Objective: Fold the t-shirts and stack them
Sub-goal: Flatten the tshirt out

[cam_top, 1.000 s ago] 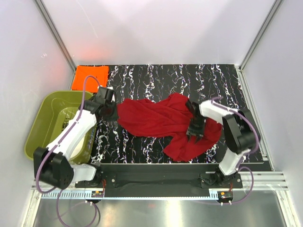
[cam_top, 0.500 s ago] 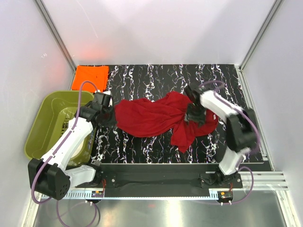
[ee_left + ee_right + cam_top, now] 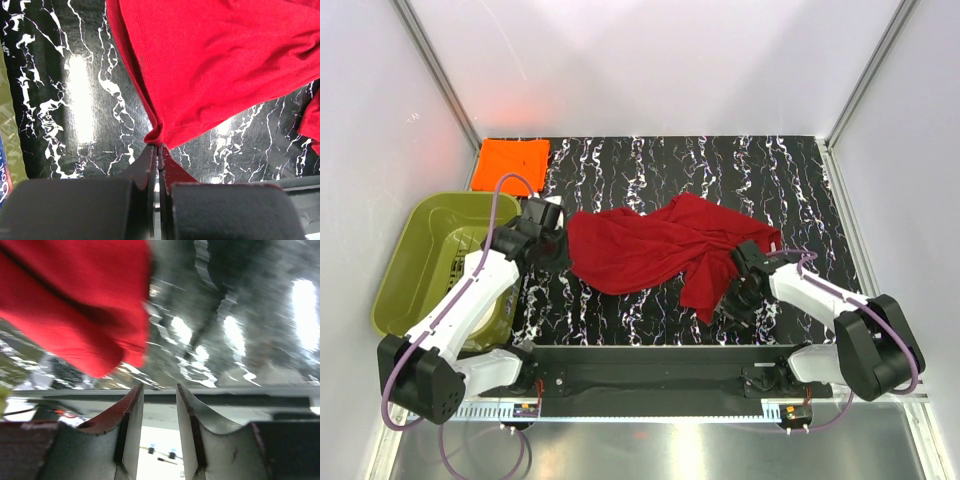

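Glossy black white-veined tabletop point(image 3: 720, 170) — plain white walls point(image 3: 650, 60), aluminium corner posts point(image 3: 440, 75).

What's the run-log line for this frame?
red t-shirt: unfolded, crumpled | left gripper: shut on its left edge | right gripper: open, empty, by its near hem | orange t-shirt: folded, far left

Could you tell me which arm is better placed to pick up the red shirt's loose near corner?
Right. The right gripper is open and empty beside that corner, while the left gripper is shut on the red t-shirt at its far left edge.
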You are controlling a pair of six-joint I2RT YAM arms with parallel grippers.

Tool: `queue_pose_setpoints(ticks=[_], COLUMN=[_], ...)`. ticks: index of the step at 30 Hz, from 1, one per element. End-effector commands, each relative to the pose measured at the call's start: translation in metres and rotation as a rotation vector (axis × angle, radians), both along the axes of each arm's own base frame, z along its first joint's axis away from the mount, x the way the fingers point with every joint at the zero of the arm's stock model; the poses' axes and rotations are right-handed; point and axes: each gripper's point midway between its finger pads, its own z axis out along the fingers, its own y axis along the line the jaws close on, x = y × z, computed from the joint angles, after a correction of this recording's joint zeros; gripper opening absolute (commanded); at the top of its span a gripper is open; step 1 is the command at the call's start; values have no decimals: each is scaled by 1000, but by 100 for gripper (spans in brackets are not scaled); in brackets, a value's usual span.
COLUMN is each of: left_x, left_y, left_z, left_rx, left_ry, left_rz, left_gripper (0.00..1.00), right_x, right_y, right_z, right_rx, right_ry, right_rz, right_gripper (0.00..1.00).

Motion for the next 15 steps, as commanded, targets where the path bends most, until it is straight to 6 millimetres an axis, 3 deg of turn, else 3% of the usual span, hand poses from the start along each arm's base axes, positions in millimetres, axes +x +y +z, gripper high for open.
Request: queue_pose_setpoints(ticks=[1, 8, 15], left_x=[-2, -5, -6], left_y=[-4, -4, -2], left_z=[8, 10, 11], left_rx=[-20, -29, -27], left_ry=[-24, -41, -47], left_rz=[-15, -9, -8], left_gripper=[0, 0, 0], right_x=[30, 30, 36], right_y=[24, 28, 13], right_z=[9, -4, -12], right_rx=[89, 35, -74], right_ry=[-84, -60, -68], right_rz=[-46, -28, -19], right_gripper=[40, 42, 42])
